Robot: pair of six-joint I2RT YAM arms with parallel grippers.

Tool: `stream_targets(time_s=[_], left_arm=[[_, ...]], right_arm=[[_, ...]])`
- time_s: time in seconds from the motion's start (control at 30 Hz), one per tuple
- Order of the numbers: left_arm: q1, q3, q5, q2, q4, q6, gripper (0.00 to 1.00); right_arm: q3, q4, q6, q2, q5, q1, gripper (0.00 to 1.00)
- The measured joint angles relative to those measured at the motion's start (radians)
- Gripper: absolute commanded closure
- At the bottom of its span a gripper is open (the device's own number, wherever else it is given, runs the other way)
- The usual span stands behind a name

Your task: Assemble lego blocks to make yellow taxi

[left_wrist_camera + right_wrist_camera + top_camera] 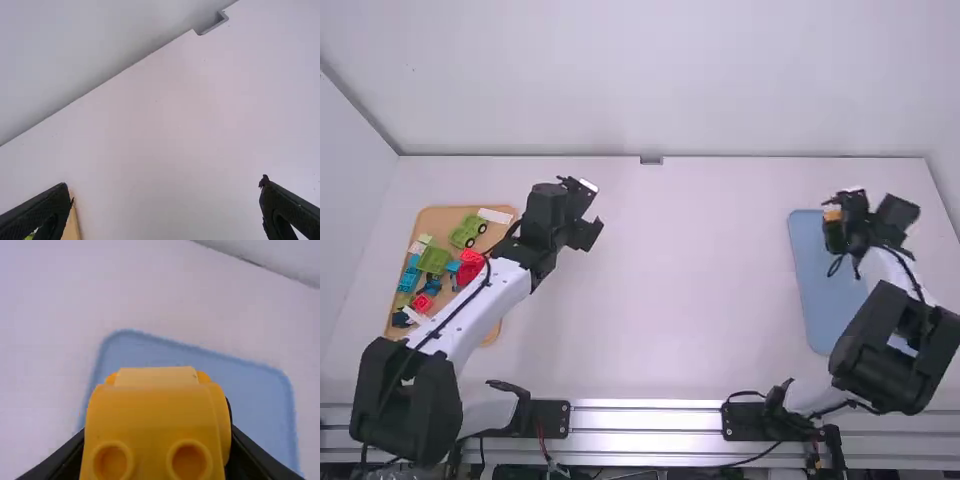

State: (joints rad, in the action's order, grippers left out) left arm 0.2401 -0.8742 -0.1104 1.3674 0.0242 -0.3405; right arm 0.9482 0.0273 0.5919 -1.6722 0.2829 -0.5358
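I've got a pale, plain wall (650, 80) behind the smooth white tabletop (690, 280). My L arm (470, 318) passes over the tan board (444, 217), blocking part of it; my R arm (895, 345) covers the lower R part of the blue tray (798, 270), which is flat w/ rounded corners & a raised rim. L end effector (595, 208) is wide, nothing btwn its fingers, out over bare tabletop just past the board. R end effector (838, 222) is above the tray's far end, holding the yellow piece (155, 410): glossy plastic, rounded edges, 2 round hollow studs facing my R wrist cam.

On the board: green car (468, 231) w/ black wheels, near its far edge; white block (494, 215) just beside it, long & flat; green block (433, 260) nearer mid-board; blue block (408, 280) & small red block (422, 302) nearby.
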Motion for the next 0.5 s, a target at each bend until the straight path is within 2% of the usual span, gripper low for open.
stream_targets(time_s=[0.13, 0.3, 0.37, 0.4, 0.47, 0.5], left_arm=[[0.000, 0.000, 0.000, 0.041, -0.025, 0.000, 0.01], [0.000, 0.000, 0.000, 0.053, -0.037, 0.000, 0.01], [0.000, 0.000, -0.001, 0.053, -0.040, 0.000, 0.01], [0.000, 0.000, -0.002, 0.053, -0.042, 0.000, 0.01], [0.000, 0.000, -0.004, 0.053, -0.046, 0.003, 0.01], [0.000, 0.000, -0.004, 0.053, -0.045, 0.004, 0.01]], right_arm=[[-0.076, 0.116, -0.128, -0.111, 0.045, -0.093, 0.56], [-0.086, 0.143, -0.210, -0.218, 0.041, -0.104, 0.54], [-0.086, 0.128, -0.227, -0.226, 0.018, -0.099, 0.44], [-0.086, 0.126, -0.236, -0.226, 0.006, -0.096, 0.33], [-0.085, 0.123, -0.259, -0.225, -0.049, -0.080, 0.00], [-0.085, 0.119, -0.267, -0.225, -0.062, -0.077, 0.01]])
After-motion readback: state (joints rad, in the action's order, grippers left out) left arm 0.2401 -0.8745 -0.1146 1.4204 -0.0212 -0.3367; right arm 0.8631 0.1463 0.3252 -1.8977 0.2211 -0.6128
